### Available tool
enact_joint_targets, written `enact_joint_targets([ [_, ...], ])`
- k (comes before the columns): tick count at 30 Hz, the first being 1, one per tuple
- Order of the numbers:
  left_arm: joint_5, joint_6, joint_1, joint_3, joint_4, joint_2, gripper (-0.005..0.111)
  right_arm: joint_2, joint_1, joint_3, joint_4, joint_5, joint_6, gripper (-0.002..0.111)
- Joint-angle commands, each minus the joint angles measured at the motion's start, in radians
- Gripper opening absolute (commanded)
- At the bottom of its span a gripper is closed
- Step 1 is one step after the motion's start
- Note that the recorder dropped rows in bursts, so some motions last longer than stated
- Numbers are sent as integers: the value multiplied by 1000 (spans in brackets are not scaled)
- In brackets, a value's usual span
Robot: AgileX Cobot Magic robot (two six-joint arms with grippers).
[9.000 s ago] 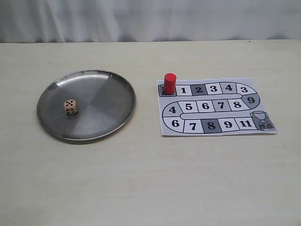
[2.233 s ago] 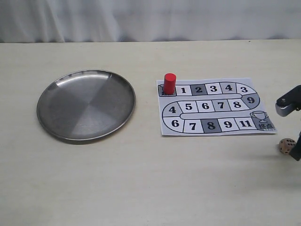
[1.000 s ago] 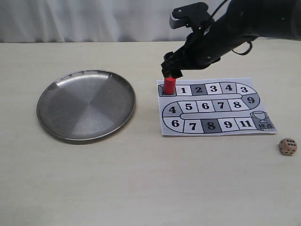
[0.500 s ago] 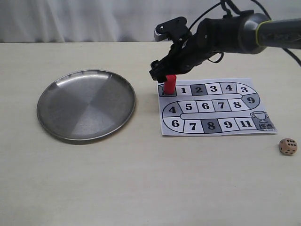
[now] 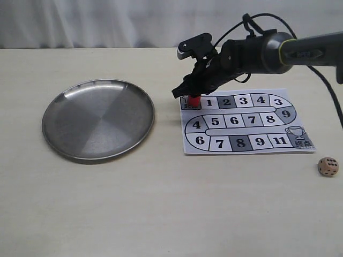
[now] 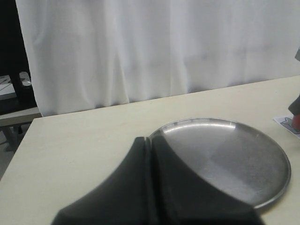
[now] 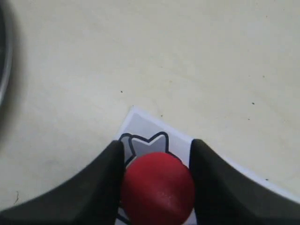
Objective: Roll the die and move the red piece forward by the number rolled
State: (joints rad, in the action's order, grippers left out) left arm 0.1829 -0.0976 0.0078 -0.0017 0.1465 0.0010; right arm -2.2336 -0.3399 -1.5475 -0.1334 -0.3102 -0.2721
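Note:
The red piece [image 5: 193,99] stands on the start square at the top-left corner of the numbered paper board [image 5: 242,113]. My right gripper [image 5: 190,92] has come down over it, so only its lower part shows in the exterior view. In the right wrist view both dark fingers press the sides of the red piece [image 7: 158,187], with the right gripper [image 7: 158,146] shut on it above the star mark. The die [image 5: 328,166] lies on the table beyond the board's lower right corner. My left gripper [image 6: 149,140] is shut and empty, held well above the table.
An empty round metal plate [image 5: 98,119] lies left of the board; it also shows in the lower right of the left wrist view [image 6: 234,159]. A white curtain hangs behind the table's far edge. The right arm and its cable stretch in from the right above the board.
The right gripper has dropped from just above the red piece to down around it, fingers now at its sides. The die and the plate have not moved in the last second.

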Motion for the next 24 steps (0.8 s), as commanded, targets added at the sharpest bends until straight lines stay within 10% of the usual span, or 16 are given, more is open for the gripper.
enact_joint_targets([
  [1, -10, -1, -8, 2, -2, -1, 0, 3, 0, -5, 8, 18, 0, 4],
  [24, -10, -1, -8, 2, -2, -1, 0, 33, 83, 27, 10, -47, 1, 4],
])
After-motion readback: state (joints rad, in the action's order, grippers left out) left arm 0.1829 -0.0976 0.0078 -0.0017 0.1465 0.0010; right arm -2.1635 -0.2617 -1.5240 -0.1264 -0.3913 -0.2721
